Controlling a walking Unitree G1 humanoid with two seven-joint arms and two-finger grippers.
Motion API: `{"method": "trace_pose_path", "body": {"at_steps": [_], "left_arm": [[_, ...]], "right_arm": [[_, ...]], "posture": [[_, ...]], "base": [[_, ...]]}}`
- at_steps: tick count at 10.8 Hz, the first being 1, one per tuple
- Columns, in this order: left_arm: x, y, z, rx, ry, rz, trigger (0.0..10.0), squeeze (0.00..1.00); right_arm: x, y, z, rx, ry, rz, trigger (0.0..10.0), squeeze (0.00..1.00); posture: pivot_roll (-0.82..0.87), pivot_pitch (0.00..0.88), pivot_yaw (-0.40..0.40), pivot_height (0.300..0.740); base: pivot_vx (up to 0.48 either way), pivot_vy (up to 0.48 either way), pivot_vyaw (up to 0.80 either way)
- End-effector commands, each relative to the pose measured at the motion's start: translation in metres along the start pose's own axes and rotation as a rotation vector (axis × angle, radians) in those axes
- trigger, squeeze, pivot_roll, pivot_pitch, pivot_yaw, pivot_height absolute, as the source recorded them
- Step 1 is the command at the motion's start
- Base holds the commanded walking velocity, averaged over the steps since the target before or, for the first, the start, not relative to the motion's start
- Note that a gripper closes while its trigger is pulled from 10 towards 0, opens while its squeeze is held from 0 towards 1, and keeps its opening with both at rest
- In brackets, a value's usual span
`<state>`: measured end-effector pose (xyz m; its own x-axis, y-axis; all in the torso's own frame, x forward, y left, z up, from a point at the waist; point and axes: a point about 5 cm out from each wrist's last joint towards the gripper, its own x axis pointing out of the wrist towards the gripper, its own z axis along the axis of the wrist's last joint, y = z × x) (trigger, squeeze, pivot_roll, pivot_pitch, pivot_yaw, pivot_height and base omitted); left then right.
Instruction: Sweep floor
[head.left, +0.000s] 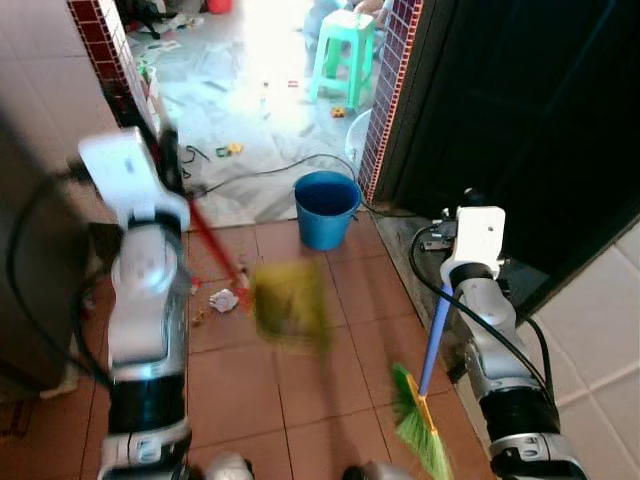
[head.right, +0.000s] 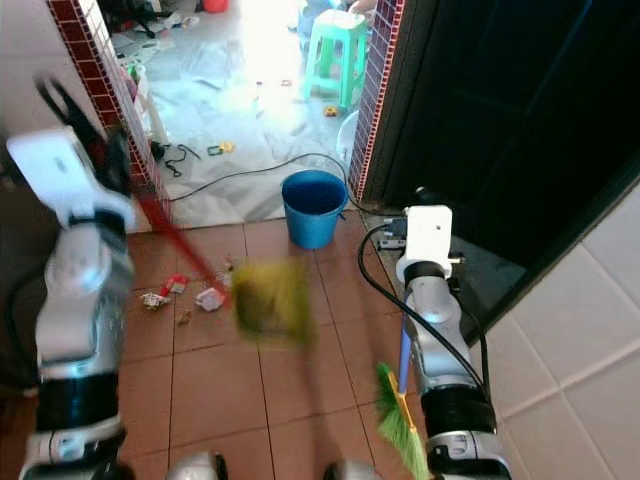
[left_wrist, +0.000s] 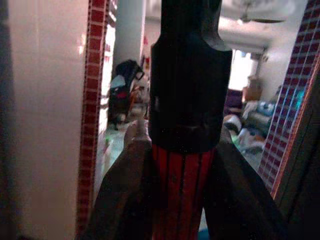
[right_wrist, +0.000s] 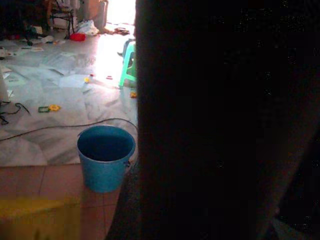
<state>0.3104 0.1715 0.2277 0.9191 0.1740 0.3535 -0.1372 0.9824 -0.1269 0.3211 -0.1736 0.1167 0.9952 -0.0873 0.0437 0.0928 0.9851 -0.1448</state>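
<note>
Green broom (head.left: 418, 420) hung from my right tool (head.left: 447, 290), clenched on it; left tool (left_wrist: 175, 200) clamped the dustpan (head.left: 290, 302); I'd keep its lip flat beside the litter (head.left: 224, 299).

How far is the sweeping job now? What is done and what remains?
Nothing looks collected yet. In hand: the left gripper is shut on the red handle of a blurred yellow dustpan; the broom with a blue handle stands at the right arm. Left: crumpled paper and scraps lie on the tiles beside the blue bucket.
</note>
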Motion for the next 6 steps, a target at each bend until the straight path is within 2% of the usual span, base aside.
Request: {"method": "trace_pose_path", "body": {"at_steps": [1,3,6], "left_arm": [[0.007,0.002,0.026,-0.014,-0.104,0.011,10.0,0.00],[0.013,0.004,0.035,-0.019,-0.129,0.013,10.0,0.00],[0.015,0.004,0.038,-0.028,-0.139,0.020,10.0,0.00]], "right_arm": [[0.004,-0.001,0.007,-0.002,-0.028,-0.001,10.0,0.00],[0.005,-0.001,0.008,-0.003,-0.033,0.004,10.0,0.00],[0.006,0.000,0.009,-0.004,-0.037,0.009,10.0,0.00]], "posture": [[0.00,0.039,-0.029,0.740],[0.00,0.036,-0.029,0.740],[0.00,0.030,-0.031,0.740]], "base": [[0.334,0.000,0.00],[0.351,0.000,0.00],[0.480,0.000,0.00]]}}
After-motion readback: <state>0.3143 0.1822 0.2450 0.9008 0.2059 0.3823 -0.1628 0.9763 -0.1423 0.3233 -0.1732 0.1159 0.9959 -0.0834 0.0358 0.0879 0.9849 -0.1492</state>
